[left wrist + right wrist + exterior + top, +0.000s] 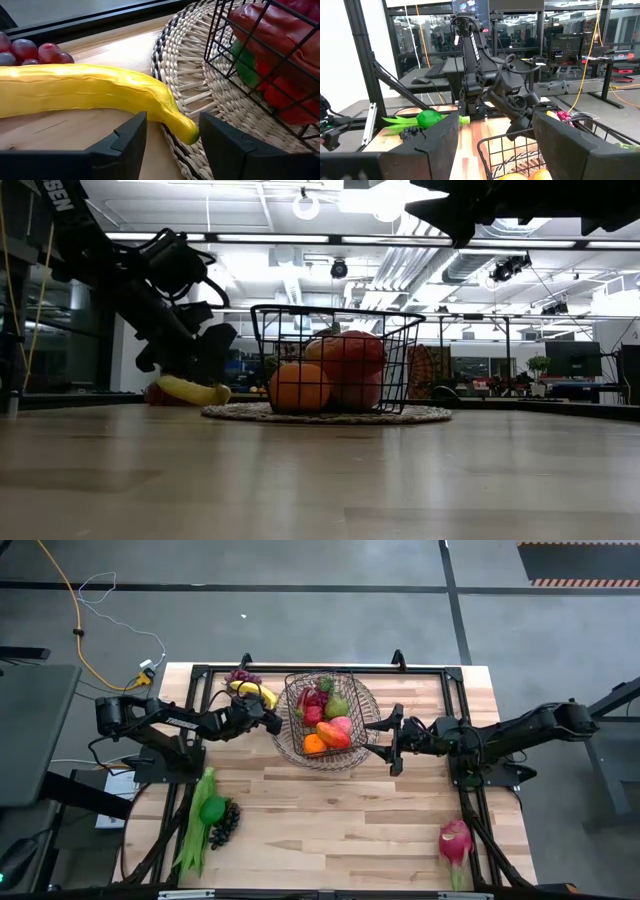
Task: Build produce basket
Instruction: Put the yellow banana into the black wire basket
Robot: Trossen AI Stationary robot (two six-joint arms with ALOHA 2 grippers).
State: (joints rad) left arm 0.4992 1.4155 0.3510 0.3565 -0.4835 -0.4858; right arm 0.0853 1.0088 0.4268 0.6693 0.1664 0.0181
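Straddling the banana's tip beside the basket, the left gripper stands open, fingers not yet clamped; the right gripper hovers open.

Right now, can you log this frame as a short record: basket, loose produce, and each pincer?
basket: wire basket on woven mat, holding several fruits
banana: yellow banana beside the mat, tip between the left pincer's fingers
left pincer: left pincer open around banana tip
right pincer: right pincer open, at basket's right side
loose produce: grapes, dragon fruit, leafy green vegetable
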